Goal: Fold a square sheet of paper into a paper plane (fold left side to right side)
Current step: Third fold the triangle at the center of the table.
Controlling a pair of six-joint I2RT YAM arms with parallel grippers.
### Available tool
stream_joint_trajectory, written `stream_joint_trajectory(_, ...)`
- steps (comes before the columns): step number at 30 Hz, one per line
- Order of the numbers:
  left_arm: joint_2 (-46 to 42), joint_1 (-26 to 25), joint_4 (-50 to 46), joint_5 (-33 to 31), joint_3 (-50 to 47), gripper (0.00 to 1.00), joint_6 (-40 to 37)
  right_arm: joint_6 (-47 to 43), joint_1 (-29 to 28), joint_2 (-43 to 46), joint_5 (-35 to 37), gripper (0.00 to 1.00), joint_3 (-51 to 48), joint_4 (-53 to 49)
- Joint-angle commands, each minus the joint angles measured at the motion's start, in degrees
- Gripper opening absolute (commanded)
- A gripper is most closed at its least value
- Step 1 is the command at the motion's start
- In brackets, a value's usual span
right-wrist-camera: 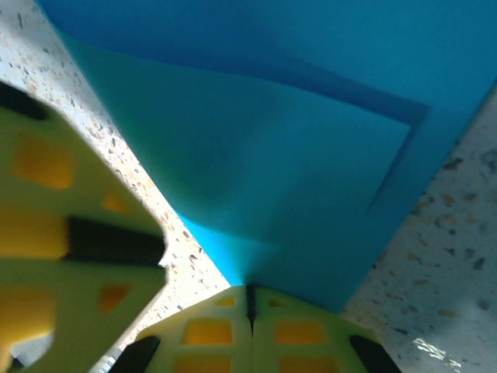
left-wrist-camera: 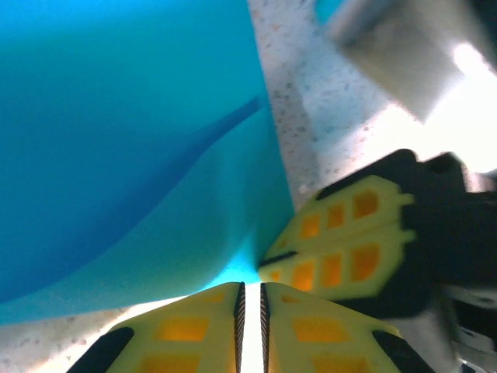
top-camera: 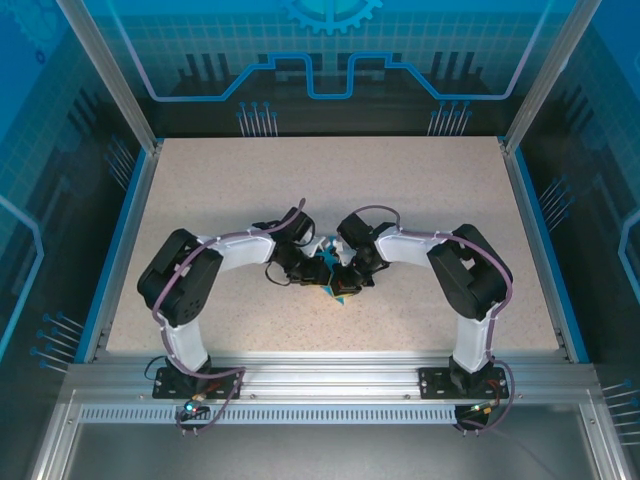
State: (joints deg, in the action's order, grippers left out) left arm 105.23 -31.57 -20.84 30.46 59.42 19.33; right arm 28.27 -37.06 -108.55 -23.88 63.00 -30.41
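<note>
Speckled table (top-camera: 420, 200) carries the square sheet of paper (right-wrist-camera: 256, 155), pinched by the right gripper (right-wrist-camera: 250, 301); align edges squarely before creasing.

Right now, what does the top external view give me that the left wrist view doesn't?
Top external adds: the whole left arm and right arm down to their bases, the full speckled table and the blue enclosure walls. Left wrist adds: the square sheet of paper close up, bowed with a raised fold, its corner pinched by the right end effector. Shared: the two end effectors meeting mid-table, the right end effector close beside the left.
</note>
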Motion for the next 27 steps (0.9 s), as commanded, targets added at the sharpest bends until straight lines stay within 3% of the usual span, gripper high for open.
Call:
stream_joint_trajectory(1,1.6,-0.4,1.5,1.1,-0.5,0.16,-0.5,-0.6,0.7,-2.9,4.4,0.0,-1.3,-3.5)
stream_joint_trajectory(17,4.3,-0.3,0.0,-6.1,-1.3,0.13,-3.2,-0.9,0.7,-3.2,5.8,0.0,-1.8,-4.9)
stream_joint_trajectory(27,3.0,2.8,-1.1,-8.0,-2.3,0.12,-5.6,-1.4,0.7,-3.5,5.8,0.0,-2.7,-5.8)
